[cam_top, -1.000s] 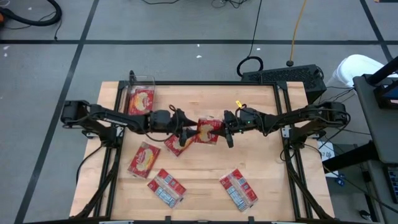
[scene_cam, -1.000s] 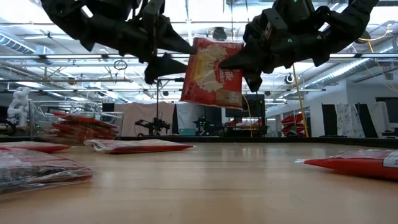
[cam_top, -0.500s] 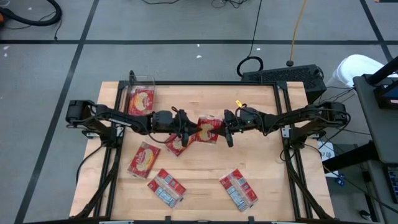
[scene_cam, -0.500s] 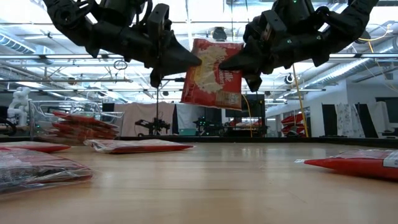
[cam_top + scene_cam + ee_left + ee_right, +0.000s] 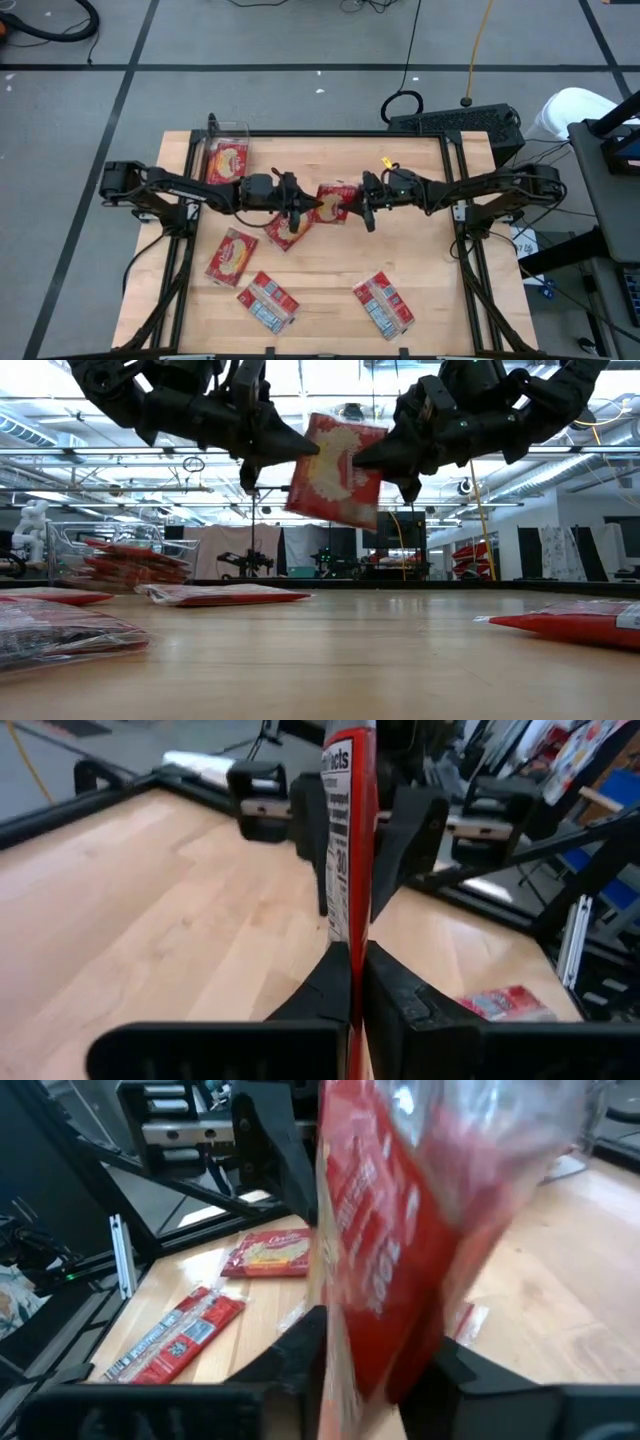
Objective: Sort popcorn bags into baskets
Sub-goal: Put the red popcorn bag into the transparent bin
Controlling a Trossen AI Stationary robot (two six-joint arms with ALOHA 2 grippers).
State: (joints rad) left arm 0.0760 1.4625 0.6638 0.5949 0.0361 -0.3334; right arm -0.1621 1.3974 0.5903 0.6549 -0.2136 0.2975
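A red popcorn bag hangs in the air over the middle of the table, between my two grippers. My left gripper comes from the table's left and is shut on the bag. My right gripper comes from the right, its fingers apart on either side of the bag's other edge. The clear basket stands at the far left with a bag in it. Other bags lie flat on the table, and one lies under my left gripper. My left gripper pinches the bag's left edge between its two fingers, coming level from the table's left. The bag stands on edge, tilted and lifted clear of the table. My right gripper has the bag's right edge between its spread fingers; whether they touch it I cannot tell.
The basket's see-through wall shows at the far left in the low view with red bags stacked inside. Flat bags lie near the front edge at left and right. Bare wood lies below the held bag.
My left gripper has shut its fingers on the left edge of the bag that my right gripper held up. The bag has stayed in the air and has tipped, its lower end swinging toward the left arm.
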